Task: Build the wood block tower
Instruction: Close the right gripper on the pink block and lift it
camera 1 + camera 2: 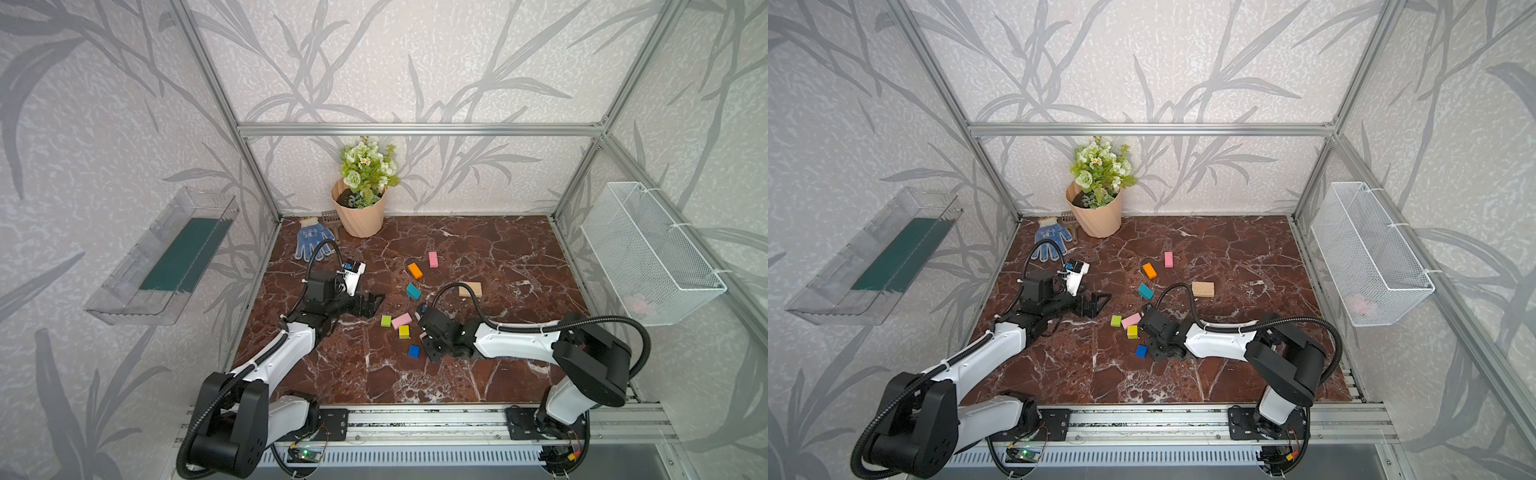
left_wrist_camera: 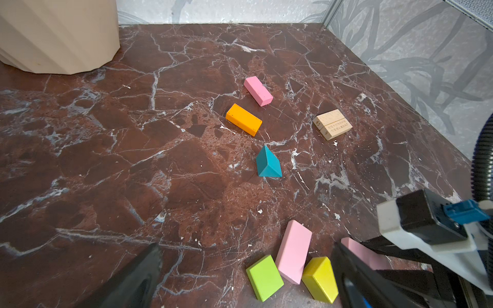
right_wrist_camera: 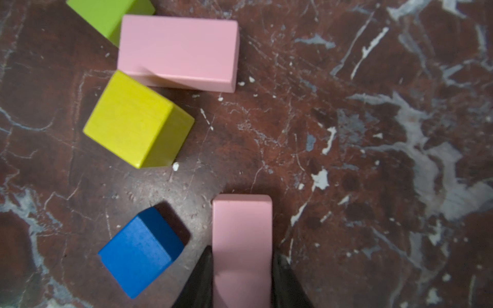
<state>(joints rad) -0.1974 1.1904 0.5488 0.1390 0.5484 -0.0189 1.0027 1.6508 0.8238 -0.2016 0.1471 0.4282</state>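
your right tool [image 3: 242, 253] grips a pink bar [image 3: 241, 221] lying on the surface [image 3: 346, 160] beside the blue cube [image 3: 138, 250]; left tool [image 1: 368, 305] hangs wide open. an early pickup, i judge: next lift it straight, clear of neighbours.

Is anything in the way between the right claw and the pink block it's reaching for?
Nothing visible. The right gripper has a finger on each side of the pink bar; the blue cube lies beside it, apart.

Plain light-wood rectangular block [image 2: 332, 124], right of centre in both top views: end face reads "45"; lower digit and side print illegible.
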